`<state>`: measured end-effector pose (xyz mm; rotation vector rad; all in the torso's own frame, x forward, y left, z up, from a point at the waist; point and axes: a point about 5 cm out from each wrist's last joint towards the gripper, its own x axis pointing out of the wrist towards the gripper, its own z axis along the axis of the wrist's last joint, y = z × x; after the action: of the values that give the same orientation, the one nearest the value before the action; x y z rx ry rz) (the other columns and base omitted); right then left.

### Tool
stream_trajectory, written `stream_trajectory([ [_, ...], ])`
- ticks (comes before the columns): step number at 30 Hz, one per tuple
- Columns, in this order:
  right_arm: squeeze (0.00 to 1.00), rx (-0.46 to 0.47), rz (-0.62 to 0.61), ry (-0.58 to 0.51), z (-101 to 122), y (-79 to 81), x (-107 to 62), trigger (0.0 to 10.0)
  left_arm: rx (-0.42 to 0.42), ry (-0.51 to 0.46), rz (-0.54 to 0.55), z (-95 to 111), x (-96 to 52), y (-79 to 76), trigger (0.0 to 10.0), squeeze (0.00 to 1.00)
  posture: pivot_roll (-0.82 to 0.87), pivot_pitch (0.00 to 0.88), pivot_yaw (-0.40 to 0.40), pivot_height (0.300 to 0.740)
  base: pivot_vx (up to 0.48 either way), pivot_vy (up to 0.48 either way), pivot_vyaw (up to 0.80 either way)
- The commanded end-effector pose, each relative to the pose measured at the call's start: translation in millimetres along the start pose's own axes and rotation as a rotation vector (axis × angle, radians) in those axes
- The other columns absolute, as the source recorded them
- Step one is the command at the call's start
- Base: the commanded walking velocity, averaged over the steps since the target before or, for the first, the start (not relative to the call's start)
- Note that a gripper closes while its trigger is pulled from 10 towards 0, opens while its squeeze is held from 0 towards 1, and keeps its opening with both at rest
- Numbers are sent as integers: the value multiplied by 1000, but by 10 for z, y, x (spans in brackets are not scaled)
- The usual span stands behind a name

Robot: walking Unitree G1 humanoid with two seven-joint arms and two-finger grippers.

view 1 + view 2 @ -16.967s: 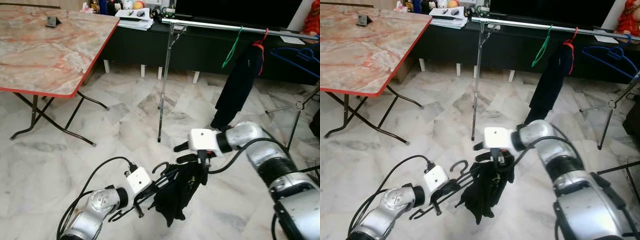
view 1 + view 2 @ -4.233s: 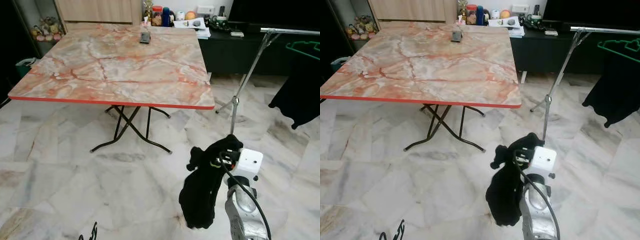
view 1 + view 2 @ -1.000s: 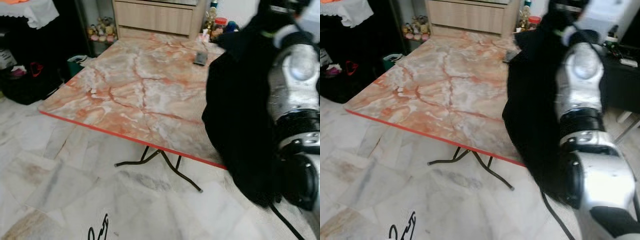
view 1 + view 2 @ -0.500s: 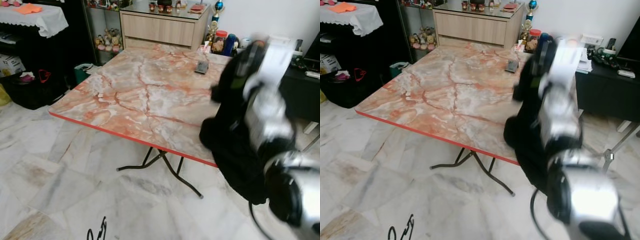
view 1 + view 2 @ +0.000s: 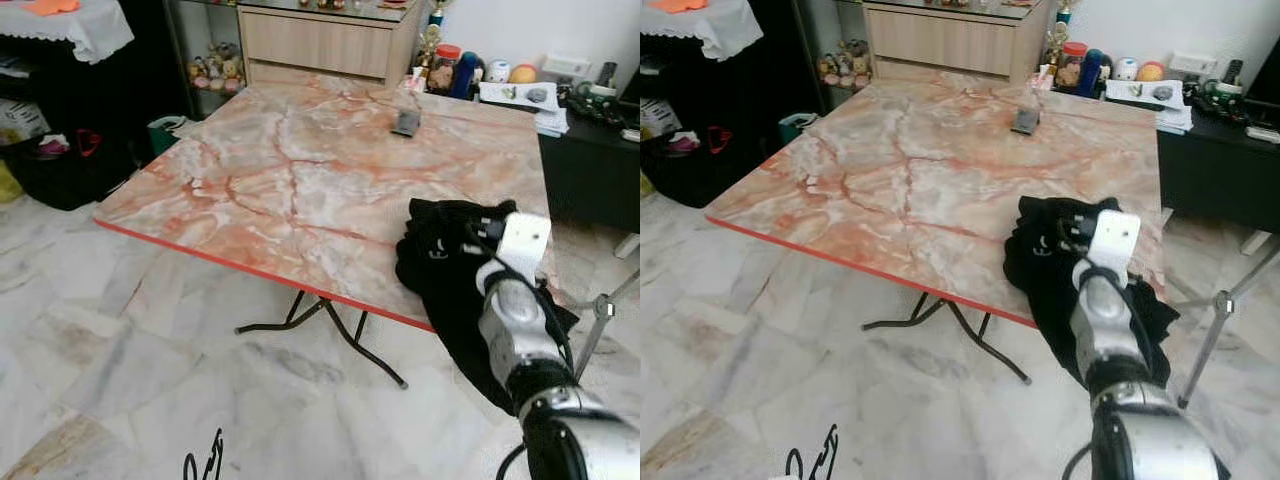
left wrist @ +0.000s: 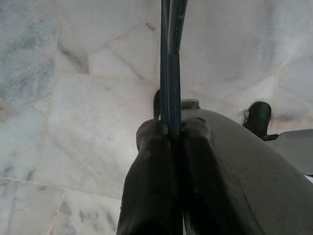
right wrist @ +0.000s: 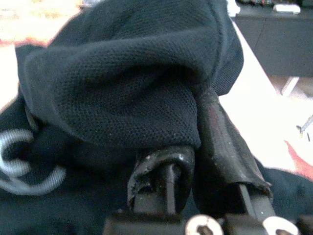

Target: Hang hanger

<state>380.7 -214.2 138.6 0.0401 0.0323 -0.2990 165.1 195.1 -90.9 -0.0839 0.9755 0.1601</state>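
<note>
filling the upper centre of the frame, the marble-patterned folding table (image 5: 300, 170) with its red edge stands on pale marble floor tiles (image 5: 120, 400). at right of centre, a black garment (image 5: 440, 260) lies bunched on the table's near corner and drapes off the edge, clamped in the right gripper (image 7: 195, 147). the left gripper (image 6: 168, 129) is clenched on a thin dark hanger (image 6: 170, 58) at the lower left, over the floor. a small dark object (image 5: 405, 122) rests near the table's far edge.

Marble-topped table (image 5: 290, 170) with black garment (image 5: 440, 250) and small dark object (image 5: 405, 123)
</note>
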Motion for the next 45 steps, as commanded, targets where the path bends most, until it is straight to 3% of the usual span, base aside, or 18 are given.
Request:
stream_trajectory([
  [1, 1000, 16, -12, -6, -7, -29, -15, 10000, 10, 59, -10, -132, -16, -55, 10000, 0, 75, 158, -37, 740, 0, 0, 0],
  [11, 1000, 2, -9, -197, 149, -88, -181, 10000, 23, 60, -24, -129, -9, -248, 10000, 0, 71, 166, -39, 740, 0, 0, 0],
  [20, 1000, 4, -9, -185, -26, -116, -476, 10000, 40, 65, -26, -128, -9, -174, 10000, 0, 61, 171, -42, 740, 0, 0, 0],
  [25, 1000, -27, 51, -176, -157, -93, -704, 10000, 50, 64, -24, -125, -9, -157, 10000, 0, 62, 174, -45, 740, 0, 0, 0],
  [26, 706, -32, 64, -180, -217, -120, -809, 10000, 51, 63, -21, -125, -10, -152, 10000, 0, 61, 174, -47, 740, 0, 0, 0],
  [27, 0, -33, 57, -186, -236, -146, -857, 10000, 54, 61, -19, -124, -10, -151, 10000, 0, 61, 174, -47, 740, 0, 0, 0],
  [32, 0, -14, -10, -202, -232, -230, -929, 10000, 54, 55, -12, -119, -9, -149, 10000, 0, 55, 174, -45, 740, 0, 0, 0],
  [36, 0, 11, 25, -230, -132, -158, -972, 10000, 58, 54, -9, -119, -10, -143, 10000, 0, 54, 173, -47, 740, 0, 0, 0],
  [45, 0, 10, 19, -196, -168, -179, -1045, 10000, 88, 48, -12, -123, -12, -150, 10000, 0, 50, 166, -49, 740, 0, -35, 0],
])
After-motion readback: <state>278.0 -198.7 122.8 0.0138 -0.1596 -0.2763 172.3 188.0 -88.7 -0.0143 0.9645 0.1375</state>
